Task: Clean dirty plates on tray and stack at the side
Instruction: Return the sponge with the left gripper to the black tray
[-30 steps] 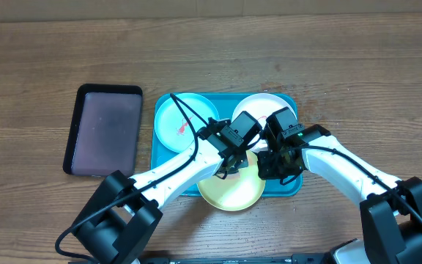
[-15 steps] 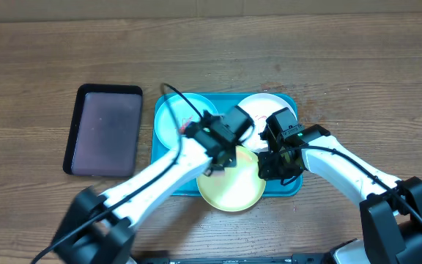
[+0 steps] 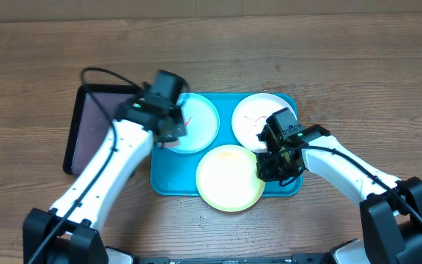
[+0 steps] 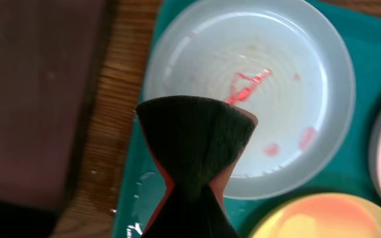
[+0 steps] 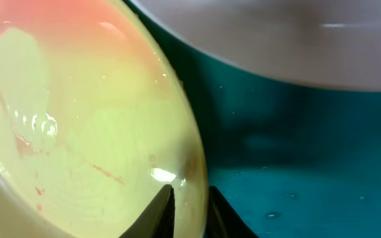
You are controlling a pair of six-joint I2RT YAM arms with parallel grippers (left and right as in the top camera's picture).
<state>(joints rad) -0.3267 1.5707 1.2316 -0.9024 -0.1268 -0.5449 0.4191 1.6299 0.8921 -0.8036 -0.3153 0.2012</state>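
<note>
Three plates lie on the teal tray (image 3: 168, 183): a light blue plate (image 3: 200, 121) with red smears at the back left, a white plate (image 3: 249, 117) with thin red marks at the back right, and a yellow-green plate (image 3: 226, 180) at the front. My left gripper (image 3: 168, 130) hangs over the blue plate's left edge, shut on a dark sponge (image 4: 197, 139) with orange sides. My right gripper (image 3: 268, 167) is closing on the yellow-green plate's right rim (image 5: 194, 165), one finger on each side of it. Faint pink streaks show on that plate (image 5: 78, 132).
A smaller dark black-rimmed tray (image 3: 105, 128) lies on the wooden table left of the teal tray. The yellow-green plate overhangs the teal tray's front rim. Water drops sit on the teal tray floor (image 5: 296, 172).
My left arm swung with the sponge from over the yellow-green plate back and left to the light blue plate's left edge. The right arm stayed on the yellow-green plate's rim.
</note>
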